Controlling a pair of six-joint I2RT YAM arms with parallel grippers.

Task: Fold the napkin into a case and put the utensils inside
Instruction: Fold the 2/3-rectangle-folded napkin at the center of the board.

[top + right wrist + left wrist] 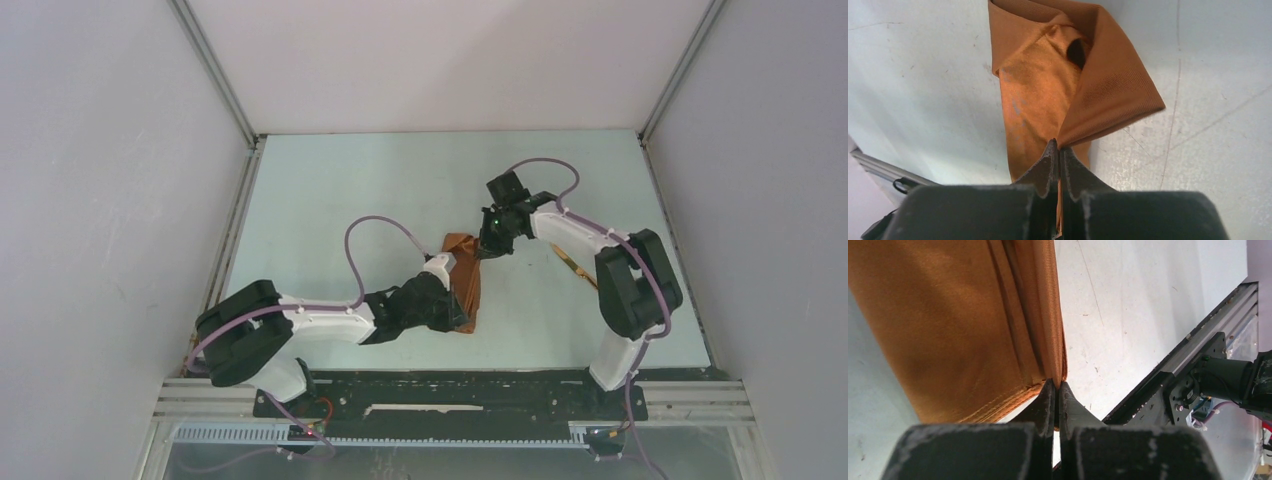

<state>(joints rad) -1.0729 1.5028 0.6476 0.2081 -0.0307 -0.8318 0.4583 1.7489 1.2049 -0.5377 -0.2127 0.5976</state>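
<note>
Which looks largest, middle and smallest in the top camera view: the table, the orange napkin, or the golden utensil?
1. table: by far the largest.
2. napkin: a narrow folded strip.
3. utensil: thinner and shorter, though one end may be hidden.

Looked like a robotics lab cell — plain white panels (90,200) in aluminium framing (217,75), pale worktop (400,170), left arm (320,320) and right arm (630,285) bolted to a black base plate (540,400).

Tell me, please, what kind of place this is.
Probably a laboratory robot cell: plain white panels on aluminium rails enclose the table, and a left arm and right arm are bolted at its near edge.
</note>
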